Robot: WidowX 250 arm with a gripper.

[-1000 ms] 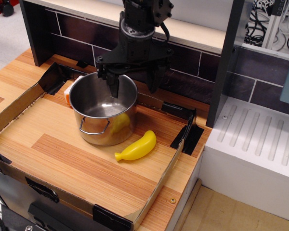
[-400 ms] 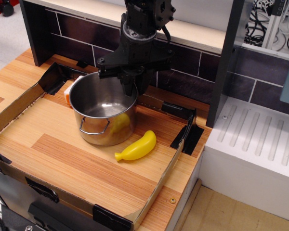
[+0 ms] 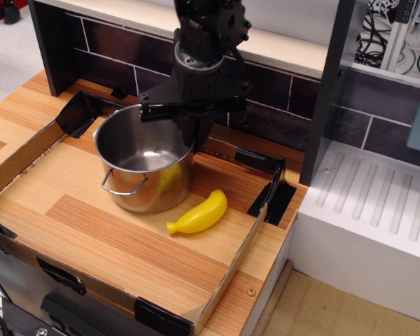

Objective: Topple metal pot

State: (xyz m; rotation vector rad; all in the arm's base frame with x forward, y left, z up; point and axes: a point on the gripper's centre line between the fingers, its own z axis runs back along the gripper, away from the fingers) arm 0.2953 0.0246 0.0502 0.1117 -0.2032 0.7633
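The metal pot [image 3: 136, 183] is a shiny steel cylinder with a wire loop handle facing front. It stands on the wooden board inside the cardboard tray, leaning slightly toward the front left. My gripper [image 3: 190, 135] comes down from above at the pot's back right rim. Its fingers are pinched together on the rim wall. The pot's inside shows empty, with a yellow reflection on its wall.
A yellow toy banana [image 3: 197, 213] lies just right of the pot's base. A low cardboard wall [image 3: 238, 257] with black corner clips rings the board. A dark tiled back wall [image 3: 119, 52] stands behind. A white ribbed drain board [image 3: 378, 203] is on the right.
The gripper's fingers, spread across the back rim a second ago, have closed on it. The pot has since shifted left and tipped a little, covering the orange-white object behind it.
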